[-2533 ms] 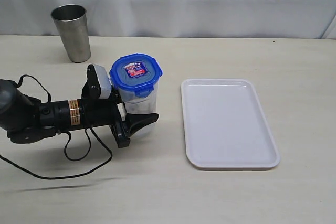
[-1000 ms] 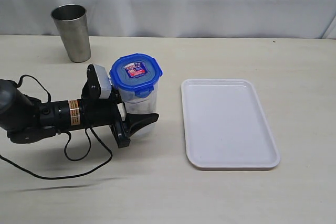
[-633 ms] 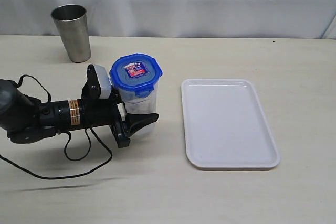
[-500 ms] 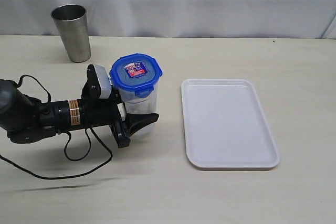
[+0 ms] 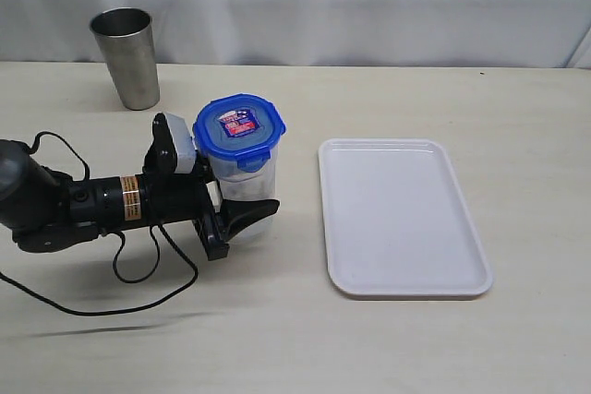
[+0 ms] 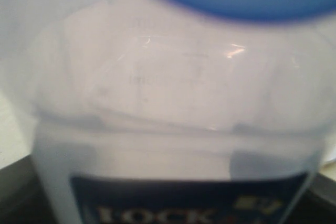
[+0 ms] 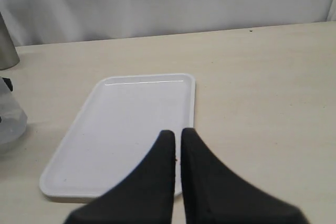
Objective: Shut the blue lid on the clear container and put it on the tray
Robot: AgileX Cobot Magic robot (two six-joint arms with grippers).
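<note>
Exterior view: the clear container (image 5: 242, 189) stands on the table (image 5: 369, 348) just left of the tray (image 5: 404, 219), with the blue lid (image 5: 239, 129) seated on top. The left gripper (image 5: 247, 198) reaches in low and level. Its fingers are spread wide around the container's lower body, without clasping it. The right gripper (image 7: 176, 137) hovers out of view, short of the tray, pinched closed and empty.

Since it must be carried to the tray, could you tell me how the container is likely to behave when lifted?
The container seems empty through its clear wall, so it is probably light. Tall and narrow, with the lid on top, it may tip if pushed high up. Its smooth plastic could slip in a loose grip.
</note>
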